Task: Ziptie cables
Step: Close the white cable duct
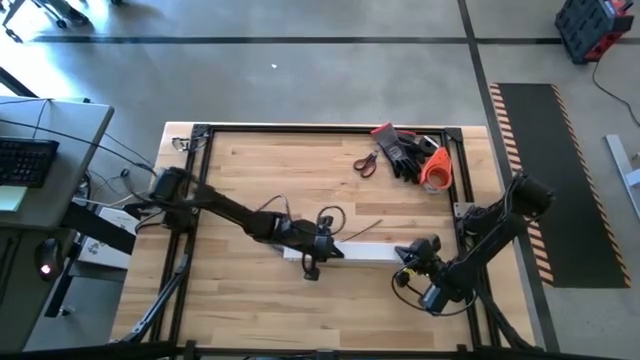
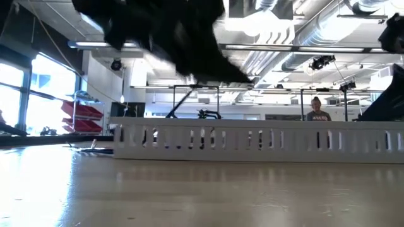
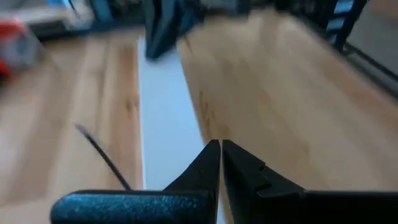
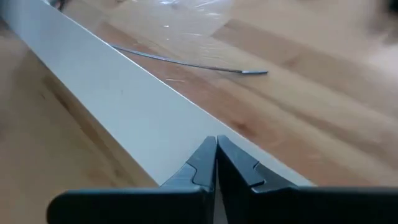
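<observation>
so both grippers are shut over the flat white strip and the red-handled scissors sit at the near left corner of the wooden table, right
Not quite. The red-handled scissors lie at the far right of the wooden table, beside the black gloves, as the high view shows. The left gripper and the right gripper are indeed shut over the flat white strip.

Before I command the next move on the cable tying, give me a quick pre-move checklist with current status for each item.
1. Left gripper empty: ok, shut with nothing between its fingers, above the white strip.
2. Right gripper empty: ok, shut on nothing, at the strip's other end.
3. Cables gathered into a bunch: not ok, lying loose beside the left gripper.
4. Zip tie in hand: not ok, a thin dark strand lies on the table.
5. Scissors clear of both arms: ok, far corner.
</observation>
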`<state>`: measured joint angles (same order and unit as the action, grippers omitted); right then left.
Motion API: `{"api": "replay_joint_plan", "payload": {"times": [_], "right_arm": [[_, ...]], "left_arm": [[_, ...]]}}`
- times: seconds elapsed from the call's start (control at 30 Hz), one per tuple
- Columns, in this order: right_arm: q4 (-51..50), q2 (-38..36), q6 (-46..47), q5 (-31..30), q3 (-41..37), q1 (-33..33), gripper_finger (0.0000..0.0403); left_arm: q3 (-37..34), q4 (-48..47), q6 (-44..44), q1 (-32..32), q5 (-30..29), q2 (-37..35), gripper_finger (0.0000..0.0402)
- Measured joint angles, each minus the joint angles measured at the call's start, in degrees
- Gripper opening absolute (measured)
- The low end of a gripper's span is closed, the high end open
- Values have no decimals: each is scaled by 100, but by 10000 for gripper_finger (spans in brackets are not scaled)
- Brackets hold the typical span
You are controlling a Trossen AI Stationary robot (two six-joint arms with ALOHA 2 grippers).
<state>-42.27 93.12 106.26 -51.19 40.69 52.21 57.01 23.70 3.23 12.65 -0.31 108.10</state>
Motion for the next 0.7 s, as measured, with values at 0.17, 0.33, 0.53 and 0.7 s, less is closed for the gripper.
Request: {"api": "replay_joint_plan", "payload": {"times": [0.17, 0.33, 0.53, 0.7], "right_arm": [[-1622, -189, -170, -224, 943, 26, 0], [-2851, -177, -686, 754, 1940, 70, 0], [-3508, -178, -426, 2591, 2294, 331, 0], [-2764, -156, 146, 2937, 1639, 534, 0]], "left_arm": [[13, -1422, 36, 301, -811, -1177, 0], [-83, -3411, -762, 801, -1710, -2192, 0], [-900, -4450, -3058, 1596, -2394, -2607, 0], [-1693, -4383, -4756, 1965, -2745, -2505, 0]]}}
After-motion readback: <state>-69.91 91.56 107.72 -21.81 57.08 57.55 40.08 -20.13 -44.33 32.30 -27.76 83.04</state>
